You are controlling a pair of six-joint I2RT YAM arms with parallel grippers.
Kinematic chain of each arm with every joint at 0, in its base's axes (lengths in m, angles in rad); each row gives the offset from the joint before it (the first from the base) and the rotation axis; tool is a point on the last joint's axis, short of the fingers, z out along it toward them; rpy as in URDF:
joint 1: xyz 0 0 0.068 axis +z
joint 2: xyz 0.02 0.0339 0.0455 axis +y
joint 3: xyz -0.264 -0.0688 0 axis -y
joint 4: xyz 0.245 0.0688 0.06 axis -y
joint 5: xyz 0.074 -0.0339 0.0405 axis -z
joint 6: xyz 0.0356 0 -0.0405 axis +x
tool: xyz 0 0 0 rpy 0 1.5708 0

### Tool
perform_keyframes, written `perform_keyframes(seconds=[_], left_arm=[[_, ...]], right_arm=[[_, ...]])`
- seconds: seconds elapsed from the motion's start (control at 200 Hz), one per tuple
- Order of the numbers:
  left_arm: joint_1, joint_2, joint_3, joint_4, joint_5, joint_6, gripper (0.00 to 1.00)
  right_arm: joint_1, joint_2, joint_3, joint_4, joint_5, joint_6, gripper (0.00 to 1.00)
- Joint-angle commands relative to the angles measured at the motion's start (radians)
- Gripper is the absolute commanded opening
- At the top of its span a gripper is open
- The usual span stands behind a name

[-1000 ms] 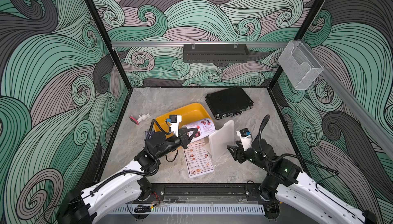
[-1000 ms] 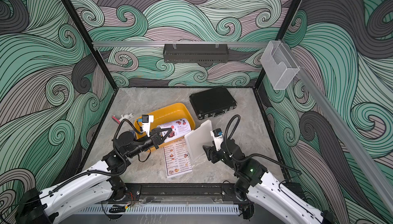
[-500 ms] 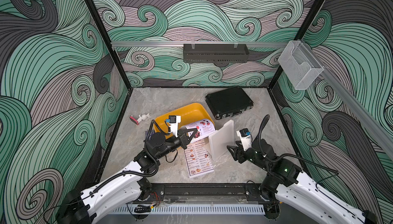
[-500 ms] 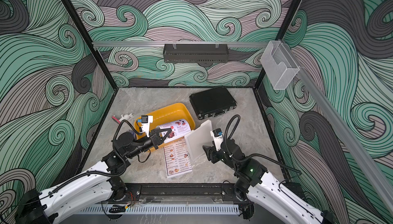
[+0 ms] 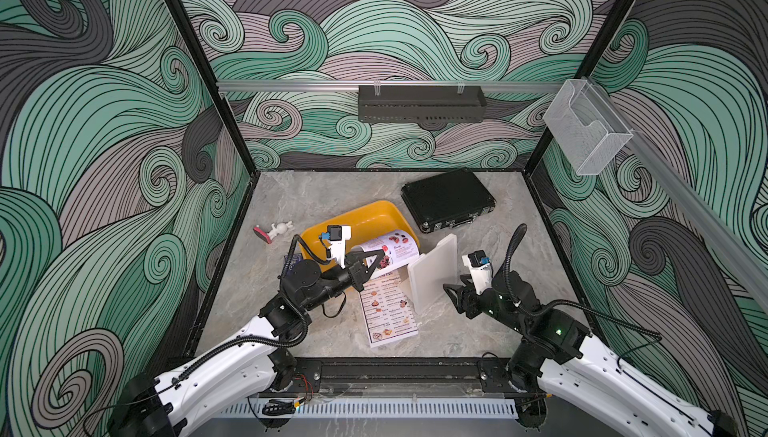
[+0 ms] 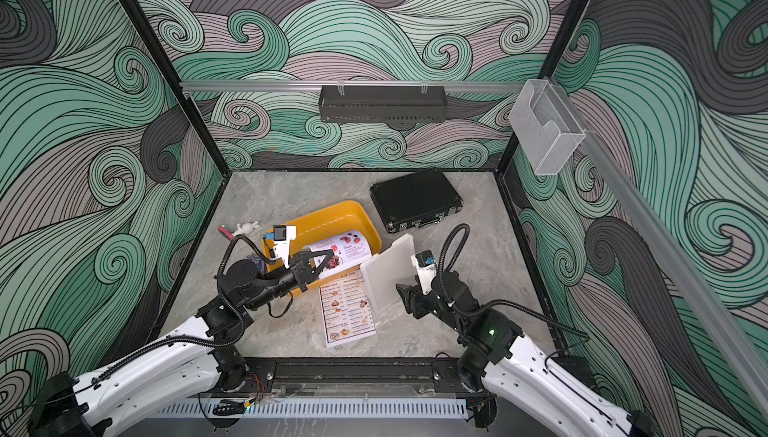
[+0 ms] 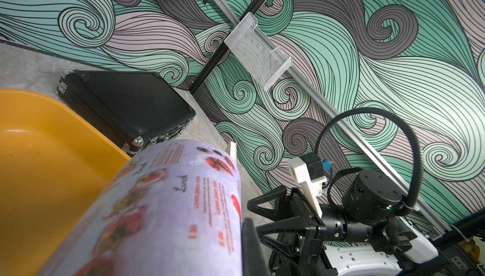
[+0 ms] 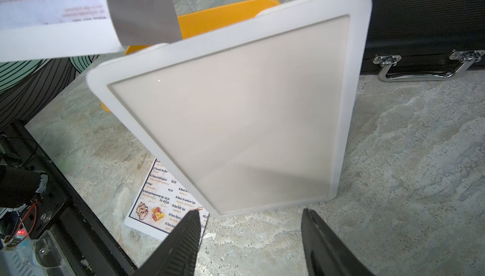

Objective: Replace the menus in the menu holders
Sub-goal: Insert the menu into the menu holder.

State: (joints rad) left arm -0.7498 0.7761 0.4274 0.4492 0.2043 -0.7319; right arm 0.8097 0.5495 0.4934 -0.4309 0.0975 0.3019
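Black fingers of the left gripper (image 5: 379,254) are pinched shut on the pale pinkish, red-headed paper menu with food photos (image 5: 397,248), which curls over the rim of the yellow plastic tub (image 5: 357,219). The right gripper (image 8: 249,213) has its jaws apart, holding nothing, just beside the foot of the upright milky-white plastic sign stand (image 8: 236,117). The white black-bordered paper menu (image 5: 388,314) lies flat on the grey stone-look table (image 5: 478,331), one edge under the stand.

Teal, mauve and charcoal wave swirls lined in black on the walls (image 5: 104,123), marbled grey-beige tabletop (image 5: 316,190), mustard-yellow bin (image 5: 365,217), ribbed black case (image 5: 446,198) (chrome handle (image 8: 420,74)), milky-white menu holder (image 5: 432,277), curled menu (image 5: 395,248) pale pink with red lettering, flat menu (image 5: 388,310) white, black-bordered
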Motion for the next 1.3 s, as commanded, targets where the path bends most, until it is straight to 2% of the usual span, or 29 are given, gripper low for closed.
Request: perform_keyframes(seconds=[0.0,1.296], left_arm=[[-0.008,-0.025,0.008,0.019,-0.016,-0.011,0.00],[-0.007,0.023,0.002,0.005,-0.005,0.007,0.00]], right_arm=[[0.003,-0.001,0.028,-0.010,-0.005,-0.008,0.65],[0.003,-0.006,0.032,-0.020,-0.006,-0.012,0.65]])
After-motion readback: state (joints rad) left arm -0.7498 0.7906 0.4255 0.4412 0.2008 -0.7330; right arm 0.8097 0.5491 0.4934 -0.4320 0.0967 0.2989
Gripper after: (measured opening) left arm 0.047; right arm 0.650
